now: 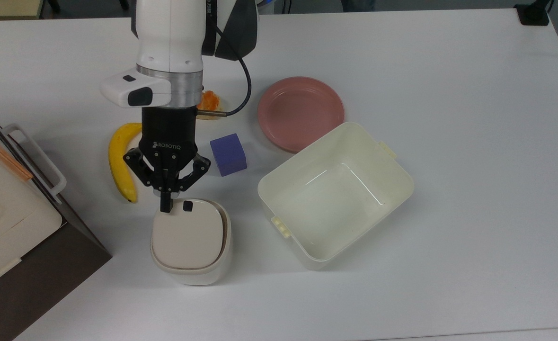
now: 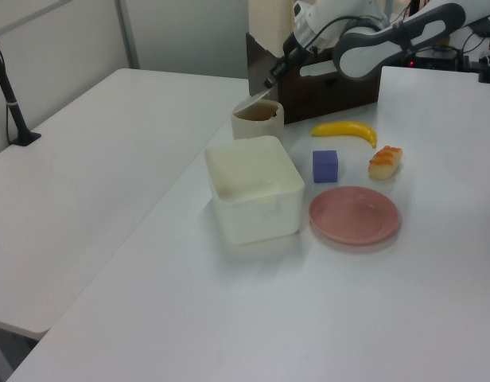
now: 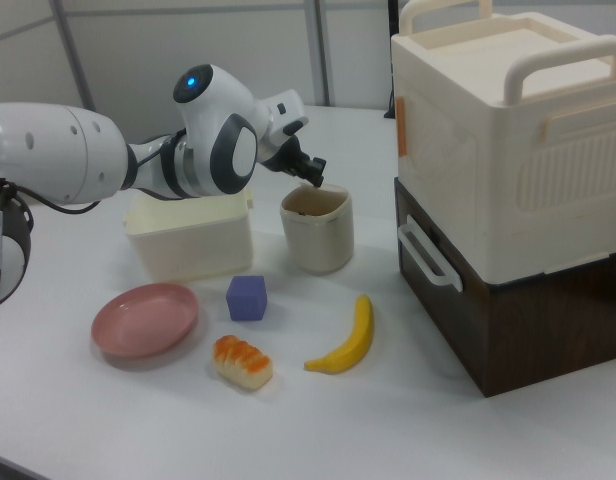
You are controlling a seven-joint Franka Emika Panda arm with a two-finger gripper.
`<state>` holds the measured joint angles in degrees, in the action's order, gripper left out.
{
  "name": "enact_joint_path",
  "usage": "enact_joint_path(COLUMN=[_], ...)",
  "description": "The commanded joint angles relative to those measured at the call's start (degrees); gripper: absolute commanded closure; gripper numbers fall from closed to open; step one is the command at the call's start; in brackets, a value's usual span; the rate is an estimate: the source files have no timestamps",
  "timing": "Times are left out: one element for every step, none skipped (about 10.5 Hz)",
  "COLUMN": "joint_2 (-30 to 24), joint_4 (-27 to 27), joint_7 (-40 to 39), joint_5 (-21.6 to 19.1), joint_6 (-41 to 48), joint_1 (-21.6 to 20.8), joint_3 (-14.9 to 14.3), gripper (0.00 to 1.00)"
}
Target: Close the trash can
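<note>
Top view: on the white table (image 1: 449, 94), the trash can (image 1: 191, 273) just below the black gripper (image 1: 166, 204). Fingers pinched narrow, holding nothing, tip at the upper edge of the beige lid (image 1: 186, 237), beside its dark button (image 1: 187, 205). From above, lid spread across the whole opening. To the top view's left, a banana (image 1: 117, 163) and a cream crate on a brown box (image 1: 4, 213); to the top view's right, a purple cube (image 1: 228, 154), a lidless cream tub (image 1: 307, 258) and a pink plate (image 1: 300, 112). Orange food piece (image 1: 208, 100) partly behind the wrist.

Left view: trash can (image 2: 257, 126) just behind the tub, apart from it. Lid tilted, right edge raised above the rim, dark interior showing beneath. Gripper (image 2: 269, 82) angled down at that raised edge; contact not clear.

Right view: trash can (image 3: 318, 240) between the tub and the stacked boxes, brown opening visible at the top. Gripper (image 3: 316, 178) closed narrow, just above the rim at the middle of its far side. Cube, banana, plate and food piece in front, all well apart from the can
</note>
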<state>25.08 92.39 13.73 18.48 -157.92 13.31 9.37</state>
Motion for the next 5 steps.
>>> enact_joint_path(joint_2=[-4.2,-4.2,-4.2,-4.1,-4.0], joint_4=[6.7,7.7,8.0,8.2,8.4], joint_7=[-2.8,-3.6,-4.2,-4.4,-4.4], joint_5=[0.9,0.9,1.0,1.0,1.7], joint_6=[-0.2,-0.1,-0.1,-0.1,0.0], joint_1=[0.9,0.9,1.0,1.1,1.2], joint_3=[-0.5,-0.6,-0.5,-0.6,-0.5], gripper=[1.00,1.00,1.00,1.00,1.00])
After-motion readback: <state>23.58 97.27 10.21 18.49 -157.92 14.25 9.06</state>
